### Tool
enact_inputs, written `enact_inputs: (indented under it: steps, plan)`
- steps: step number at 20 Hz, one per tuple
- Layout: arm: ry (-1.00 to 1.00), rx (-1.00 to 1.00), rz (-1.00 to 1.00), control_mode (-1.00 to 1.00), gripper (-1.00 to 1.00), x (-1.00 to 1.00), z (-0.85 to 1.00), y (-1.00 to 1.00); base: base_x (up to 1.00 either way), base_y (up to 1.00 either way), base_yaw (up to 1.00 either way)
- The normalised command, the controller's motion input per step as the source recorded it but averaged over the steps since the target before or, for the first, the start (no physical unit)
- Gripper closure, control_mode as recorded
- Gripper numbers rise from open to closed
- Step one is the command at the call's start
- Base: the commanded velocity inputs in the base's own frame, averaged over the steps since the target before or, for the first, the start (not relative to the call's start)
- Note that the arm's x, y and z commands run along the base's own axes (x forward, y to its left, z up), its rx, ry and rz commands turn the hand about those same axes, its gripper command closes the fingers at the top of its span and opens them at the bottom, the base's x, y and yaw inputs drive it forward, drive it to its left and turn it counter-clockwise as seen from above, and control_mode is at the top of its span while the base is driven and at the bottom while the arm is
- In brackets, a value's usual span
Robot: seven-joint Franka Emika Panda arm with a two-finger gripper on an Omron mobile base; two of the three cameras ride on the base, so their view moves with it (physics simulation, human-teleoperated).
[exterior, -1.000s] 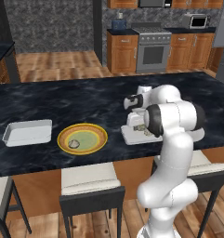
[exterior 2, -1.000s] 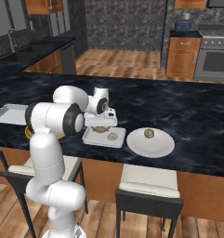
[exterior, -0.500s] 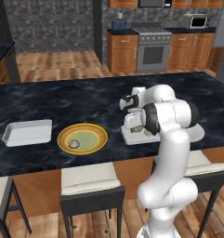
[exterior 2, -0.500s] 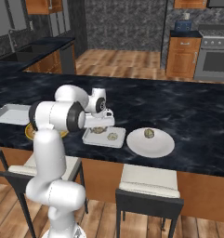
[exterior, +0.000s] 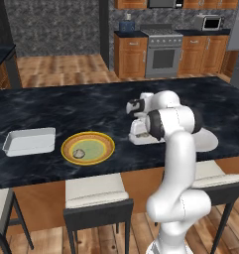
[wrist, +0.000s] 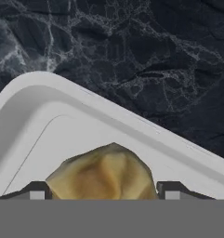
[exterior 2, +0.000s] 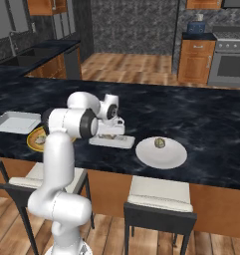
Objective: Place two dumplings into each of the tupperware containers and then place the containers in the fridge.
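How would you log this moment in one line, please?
gripper: open, straddling dumpling | dumpling: in near tupperware container | counter: beneath

A wrinkled beige dumpling (wrist: 104,172) lay in the corner of the white tray (wrist: 43,121) beneath my hand. A second dumpling (exterior: 79,153) sat at seven o'clock on the yellow-rimmed plate (exterior: 103,140), a third (exterior 2: 160,143) on the white plate (exterior 2: 161,158). The other tray (exterior: 29,141) rested at nine o'clock, empty.

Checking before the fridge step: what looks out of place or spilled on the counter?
Nothing is spilled, but the tray under the gripper is tipped. The other shallow white tray sits flat on the black marble counter; wrinkled beige dumplings lie inside dishes.
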Motion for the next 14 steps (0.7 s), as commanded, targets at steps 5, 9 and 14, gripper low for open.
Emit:
enact_inputs:
  steps: [5,9,14]
  plan:
    - [0.07,0.04,0.04,-1.0,1.0,0.09,-0.18,0.0,0.0,0.0,0.0]
    - [0.04,0.01,0.01,-1.0,1.0,-0.21,0.0,-0.03,0.0,0.0,0.0]
    - [0.05,0.0,0.0,-1.0,1.0,-0.27,0.0,-0.01,0.0,0.0,0.0]
